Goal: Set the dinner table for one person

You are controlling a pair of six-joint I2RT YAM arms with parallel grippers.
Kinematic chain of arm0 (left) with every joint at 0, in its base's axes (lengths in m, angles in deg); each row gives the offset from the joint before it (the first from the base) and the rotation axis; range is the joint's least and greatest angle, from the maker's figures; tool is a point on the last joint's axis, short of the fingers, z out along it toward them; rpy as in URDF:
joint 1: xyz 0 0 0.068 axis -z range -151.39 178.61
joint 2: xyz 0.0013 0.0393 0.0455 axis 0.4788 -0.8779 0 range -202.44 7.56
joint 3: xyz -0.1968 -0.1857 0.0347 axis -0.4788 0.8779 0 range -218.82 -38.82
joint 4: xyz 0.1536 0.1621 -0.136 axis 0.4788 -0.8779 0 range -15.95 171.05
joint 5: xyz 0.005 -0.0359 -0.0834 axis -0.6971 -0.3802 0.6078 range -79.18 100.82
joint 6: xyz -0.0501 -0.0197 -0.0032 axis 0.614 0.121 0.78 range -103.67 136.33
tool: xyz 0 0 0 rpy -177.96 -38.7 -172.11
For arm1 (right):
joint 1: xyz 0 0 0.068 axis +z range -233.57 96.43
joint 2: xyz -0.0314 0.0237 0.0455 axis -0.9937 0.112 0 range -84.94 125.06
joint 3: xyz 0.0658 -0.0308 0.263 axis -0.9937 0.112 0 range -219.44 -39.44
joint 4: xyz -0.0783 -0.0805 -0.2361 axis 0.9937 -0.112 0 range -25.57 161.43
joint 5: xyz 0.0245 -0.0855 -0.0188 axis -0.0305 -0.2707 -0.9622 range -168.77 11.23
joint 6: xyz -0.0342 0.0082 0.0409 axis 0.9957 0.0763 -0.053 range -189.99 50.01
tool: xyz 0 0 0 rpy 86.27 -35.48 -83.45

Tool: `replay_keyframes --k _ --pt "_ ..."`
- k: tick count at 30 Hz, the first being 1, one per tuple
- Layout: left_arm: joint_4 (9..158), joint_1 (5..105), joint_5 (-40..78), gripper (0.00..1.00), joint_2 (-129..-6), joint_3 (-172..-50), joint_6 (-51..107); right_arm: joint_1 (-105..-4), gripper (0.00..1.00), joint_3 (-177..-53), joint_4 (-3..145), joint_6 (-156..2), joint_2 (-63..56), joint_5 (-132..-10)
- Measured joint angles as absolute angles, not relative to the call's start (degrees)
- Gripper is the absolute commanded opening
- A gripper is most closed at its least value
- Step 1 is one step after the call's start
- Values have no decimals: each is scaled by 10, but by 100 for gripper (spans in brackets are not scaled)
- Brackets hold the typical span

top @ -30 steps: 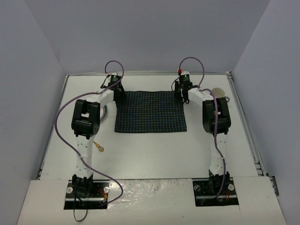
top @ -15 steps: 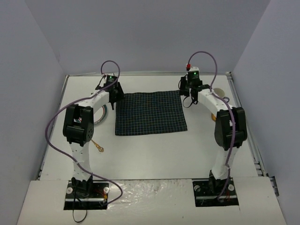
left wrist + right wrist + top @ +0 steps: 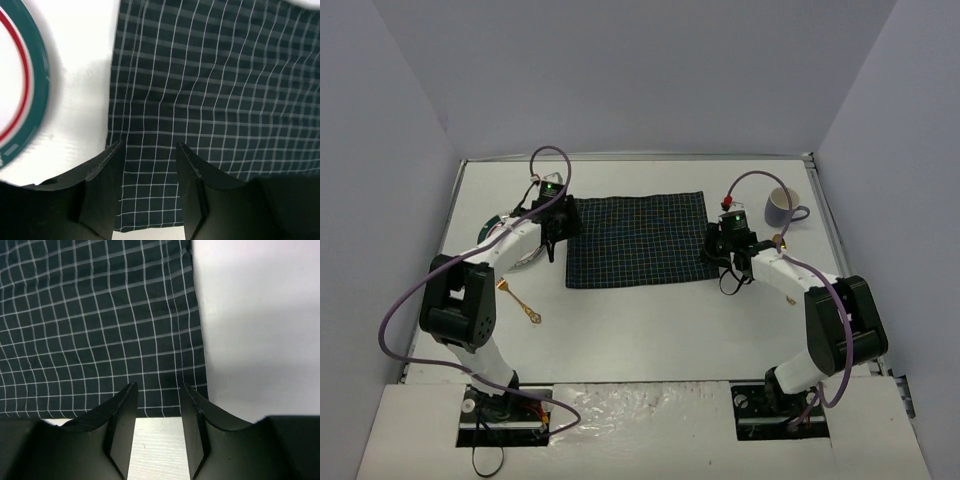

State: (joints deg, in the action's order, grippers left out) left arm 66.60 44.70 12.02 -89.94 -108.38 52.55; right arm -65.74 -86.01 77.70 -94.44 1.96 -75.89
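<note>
Checked cloth (image 3: pixel 638 240) lies flat on the far middle of the white counter (image 3: pixel 640 330), so the base is down. My left end effector (image 3: pixel 149 147) hovers over its left edge, fingers a little apart, gripping nothing. My right end effector (image 3: pixel 157 387) sits over the near right corner, likewise slightly parted and empty. Plate (image 3: pixel 20 90) waits just left of the cloth, mug (image 3: pixel 782 207) far right, gold utensil (image 3: pixel 520 303) near left. All are yet to be placed, I'd say.

Loads of bare dinner table (image 3: pixel 650 330) is left open on the near side of the checked cloth (image 3: pixel 638 240). Left of the cloth, room is cramped by a plate (image 3: pixel 44 90) and a gold utensil (image 3: pixel 521 303); far right is blocked by a mug (image 3: pixel 781 207).
</note>
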Motion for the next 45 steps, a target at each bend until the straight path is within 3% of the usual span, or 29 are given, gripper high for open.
replay_keyframes --k 5,16,23,27,35,39,40,45 --pt "672 473 123 36 -915 -1028 530 -657 33 -787 810 -978 2 -754" --pt "715 473 105 31 -967 -1028 532 -668 28 -725 889 -1011 -2 -752" --pt "736 473 99 31 -975 -1029 537 -686 28 -702 915 -1023 -13 -748" --pt "739 473 99 34 -976 -1031 539 -687 34 -701 902 -1017 -25 -749" --pt "696 473 108 55 -962 -1056 543 -689 47 -750 835 -986 -101 -741" --pt "668 473 110 76 -905 -1076 546 -689 67 -795 813 -966 -170 -734" --pt "663 472 111 85 -883 -1080 547 -689 77 -802 810 -962 -187 -731" --pt "670 447 114 97 -725 -1061 566 -689 91 -809 790 -950 -278 -698"
